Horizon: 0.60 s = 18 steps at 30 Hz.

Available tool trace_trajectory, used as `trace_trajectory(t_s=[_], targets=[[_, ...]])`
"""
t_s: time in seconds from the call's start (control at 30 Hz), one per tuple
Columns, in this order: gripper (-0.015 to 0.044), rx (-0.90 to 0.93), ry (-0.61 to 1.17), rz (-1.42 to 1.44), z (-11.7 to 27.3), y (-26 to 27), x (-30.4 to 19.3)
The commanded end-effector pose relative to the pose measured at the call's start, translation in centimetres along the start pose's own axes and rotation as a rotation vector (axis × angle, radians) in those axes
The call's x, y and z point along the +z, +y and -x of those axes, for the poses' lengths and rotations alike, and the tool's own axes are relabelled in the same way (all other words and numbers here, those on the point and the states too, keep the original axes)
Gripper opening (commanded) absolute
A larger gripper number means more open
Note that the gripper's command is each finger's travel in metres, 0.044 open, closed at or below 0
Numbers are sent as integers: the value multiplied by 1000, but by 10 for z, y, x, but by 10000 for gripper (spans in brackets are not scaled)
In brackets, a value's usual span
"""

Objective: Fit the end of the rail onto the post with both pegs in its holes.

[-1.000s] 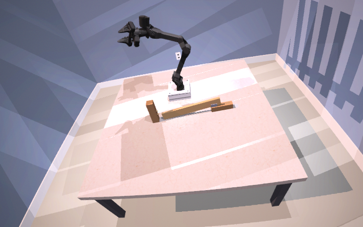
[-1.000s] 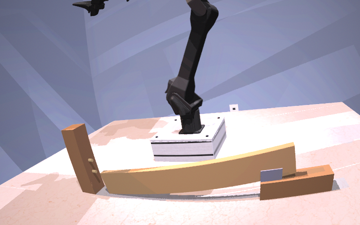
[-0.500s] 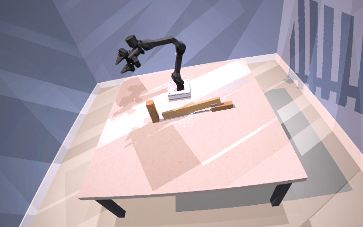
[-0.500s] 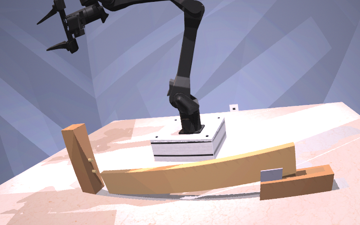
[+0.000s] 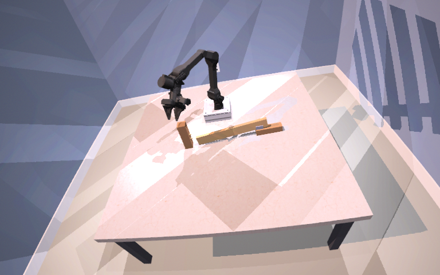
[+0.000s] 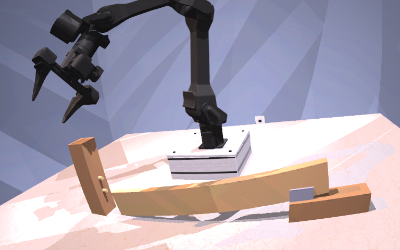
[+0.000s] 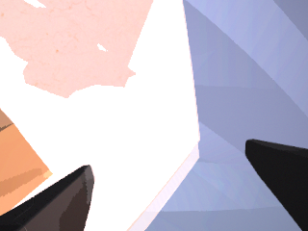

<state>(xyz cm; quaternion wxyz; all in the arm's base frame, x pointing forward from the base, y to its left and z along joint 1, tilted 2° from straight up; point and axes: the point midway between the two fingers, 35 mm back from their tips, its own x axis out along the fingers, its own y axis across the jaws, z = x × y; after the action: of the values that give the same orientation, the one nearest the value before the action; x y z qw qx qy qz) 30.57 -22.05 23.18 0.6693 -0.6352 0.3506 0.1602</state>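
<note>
The light wooden rail [image 5: 227,131] [image 6: 206,199] slopes down to the left. Its left end lies on the table just right of the post's foot; its right end is raised in the grey bracket [image 6: 301,194] on the low footboard block [image 5: 269,129] [image 6: 333,204]. The post [image 5: 185,136] [image 6: 88,176] stands upright with two pegs, one above the other, facing the rail's end; part of it also shows in the wrist view [image 7: 19,164]. The upper peg [image 6: 100,177] and lower peg [image 6: 104,190] are bare. My gripper [image 5: 172,119] [image 6: 48,111] [image 7: 171,160] is open and empty, above the post and to its left.
The white robot base [image 5: 217,114] [image 6: 203,166] stands behind the rail. The arm reaches from it up and over to the left. The table's far edge crosses the back, and a wall outlet [image 6: 259,120] is behind it. Bright light patches and shadows cross the table top.
</note>
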Motion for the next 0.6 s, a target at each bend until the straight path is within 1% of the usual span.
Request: trace_trajectory(t_s=[0.0,0.13,0.27,0.4,0.43,0.57], targets=[[440,129,-79,34,-23,23,41],[440,271,-128,66,-39,55,71],[440,506,-174,130,-50,112,109],[440,730,-194,224,-47,166,138],[440,758,-195,239,-45,173,141],[440,767,-195,243,-46,173,145]])
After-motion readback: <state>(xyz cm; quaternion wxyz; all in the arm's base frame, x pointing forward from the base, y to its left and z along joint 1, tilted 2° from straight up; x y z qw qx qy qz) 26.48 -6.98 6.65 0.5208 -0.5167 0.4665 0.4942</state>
